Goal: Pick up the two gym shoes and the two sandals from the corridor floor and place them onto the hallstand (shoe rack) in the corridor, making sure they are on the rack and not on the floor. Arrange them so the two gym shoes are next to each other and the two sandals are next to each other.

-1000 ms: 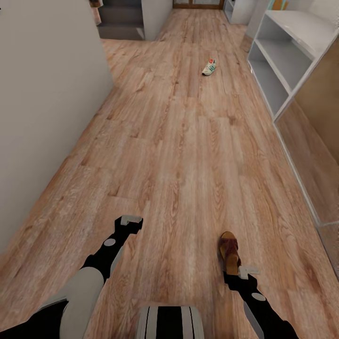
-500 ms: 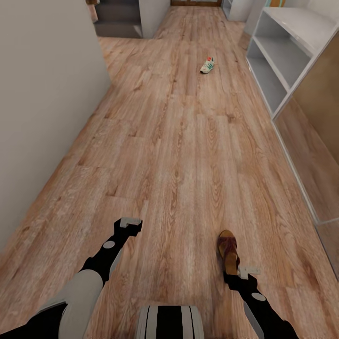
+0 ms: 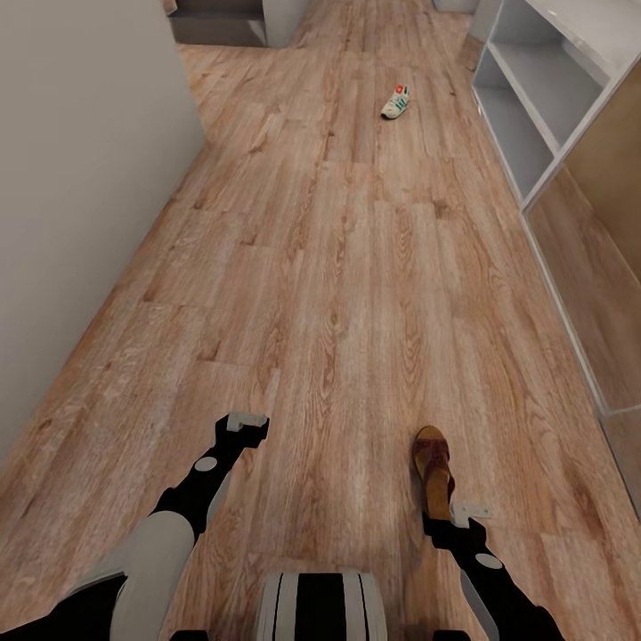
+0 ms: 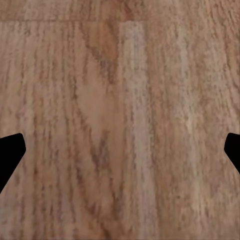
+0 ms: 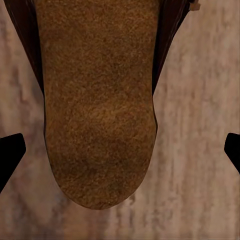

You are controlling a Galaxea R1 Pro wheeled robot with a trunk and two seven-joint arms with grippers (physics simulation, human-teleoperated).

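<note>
Right wrist view: right tool (image 5: 120, 150) spread wide over the sandal (image 5: 97, 100) heel, not touching. Left tool (image 4: 120, 150) wide too, over bare corridor floor (image 3: 338, 267). Gym shoe (image 3: 396, 101) lies far ahead near the hallstand (image 3: 534, 98).

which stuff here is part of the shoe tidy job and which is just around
Part of the job:
- sandal, on the floor under the right gripper
- gym shoe, far down the corridor
- hallstand, at the right
- corridor floor

Just around:
- grey wall at the left
- left gripper, over bare planks, holding nothing
</note>
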